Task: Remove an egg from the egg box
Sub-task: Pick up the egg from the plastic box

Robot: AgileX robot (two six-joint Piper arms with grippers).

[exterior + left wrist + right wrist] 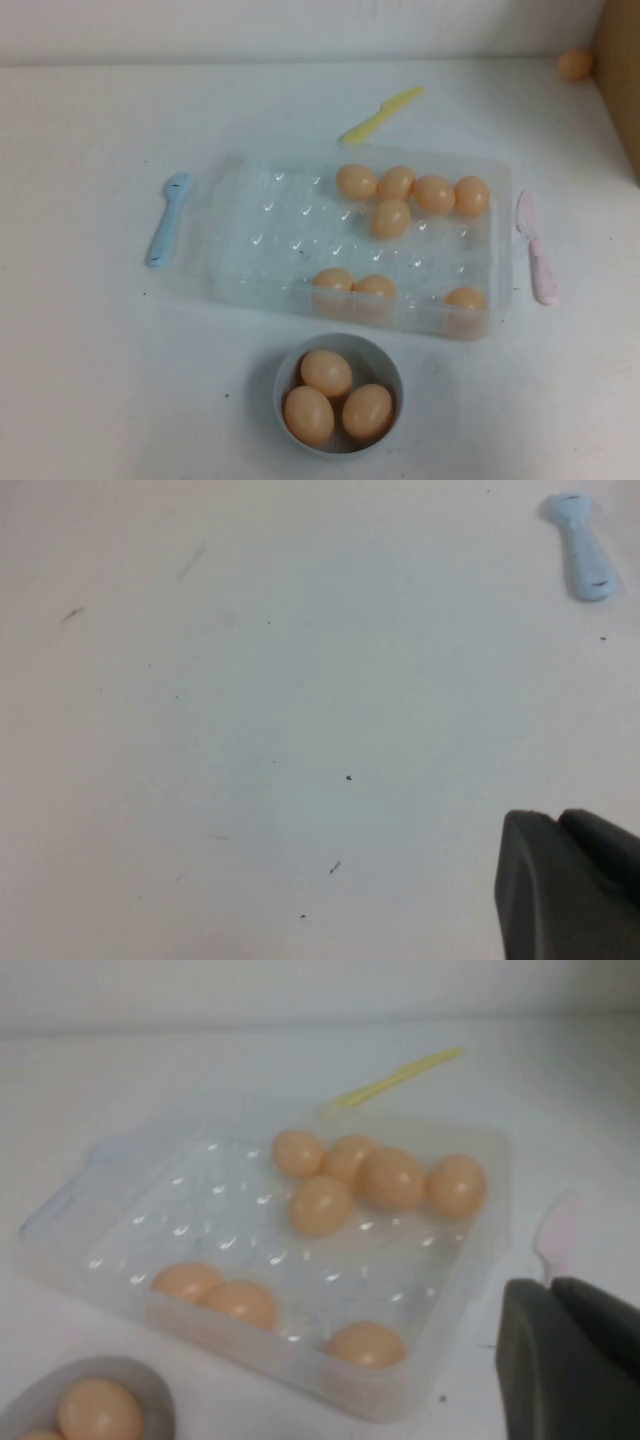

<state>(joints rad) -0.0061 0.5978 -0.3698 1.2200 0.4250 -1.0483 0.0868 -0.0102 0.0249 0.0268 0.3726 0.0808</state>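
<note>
The clear plastic egg box (250,235) lies in the middle of the table and holds several peach-orange eggs: a cluster at its far right (434,193) and three along its near edge (375,287). The box (130,1210) and its eggs (320,1205) also show in the right wrist view. My right gripper (553,1288) is shut and empty, off the box's right near corner, above the table. My left gripper (558,820) is shut and empty over bare table, left of the box. Neither gripper shows in the high view.
A grey-white bowl (290,365) with three eggs stands in front of the box. A blue utensil (167,217) lies left of the box, a pink one (537,250) right of it, a yellow one (382,114) behind it. One egg (575,65) lies at the far right by a brown board.
</note>
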